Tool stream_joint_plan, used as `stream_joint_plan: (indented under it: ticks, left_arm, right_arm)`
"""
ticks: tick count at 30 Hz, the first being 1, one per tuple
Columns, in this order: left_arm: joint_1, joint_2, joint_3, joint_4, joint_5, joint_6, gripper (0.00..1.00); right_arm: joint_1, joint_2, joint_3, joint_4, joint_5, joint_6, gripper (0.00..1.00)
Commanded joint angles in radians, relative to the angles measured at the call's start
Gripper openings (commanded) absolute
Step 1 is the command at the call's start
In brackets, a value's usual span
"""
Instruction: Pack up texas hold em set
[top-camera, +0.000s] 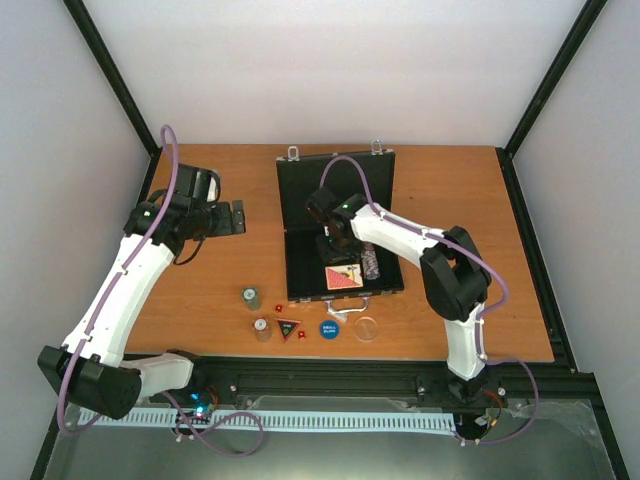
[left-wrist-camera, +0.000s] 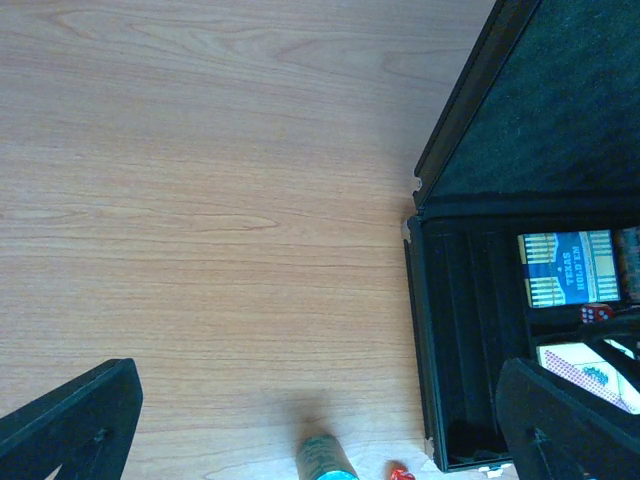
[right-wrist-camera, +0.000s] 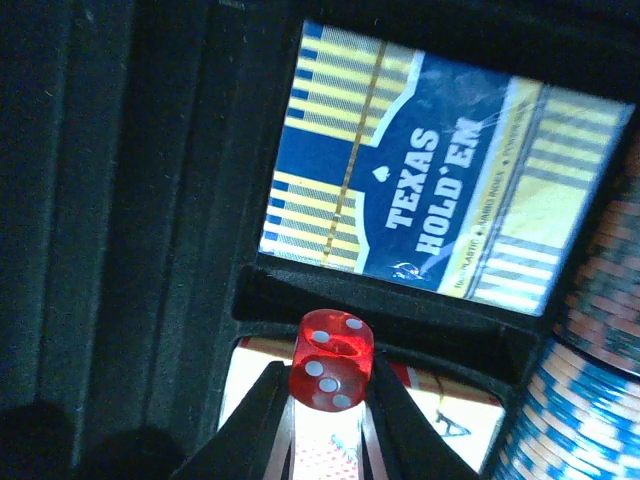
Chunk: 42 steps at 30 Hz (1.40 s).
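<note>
While the right jaws pinch a red die (right-wrist-camera: 332, 360) over the divider below the blue card deck (right-wrist-camera: 420, 210) inside the open briefcase (top-camera: 335, 180), this looks like placement time: next it needs lowering into a free slot, clear of the racked chips (right-wrist-camera: 590, 330) alongside. Left jaws gape empty over the worktop (left-wrist-camera: 200, 200). Loose chip stacks (top-camera: 250, 296) and the blue button (top-camera: 329, 328) sit near the case's front edge.

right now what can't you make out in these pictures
Top view: blue button lettering, too small.
Top view: case middle, hidden by the right arm.
Left wrist: green chip stack, cut by the bottom edge.
Right wrist: lower card deck, mostly behind the right claw holding the red die.
</note>
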Motion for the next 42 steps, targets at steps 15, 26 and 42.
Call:
stream_joint_plan:
  ticks: [15,26,42]
  left_arm:
    - [0.001,0.021,-0.003,0.017,-0.020,0.006,1.00]
    - [0.001,0.030,-0.006,0.018,-0.026,0.013,1.00]
    - [0.001,0.028,0.072,-0.008,-0.010,0.004,1.00]
  right_arm:
    - [-0.002,0.127,0.016,0.055,-0.050,-0.013,0.11]
    - [-0.001,0.133,0.040,0.054,-0.031,-0.015,0.25]
    - [0.126,0.017,0.164,-0.111,-0.026,-0.027,0.37]
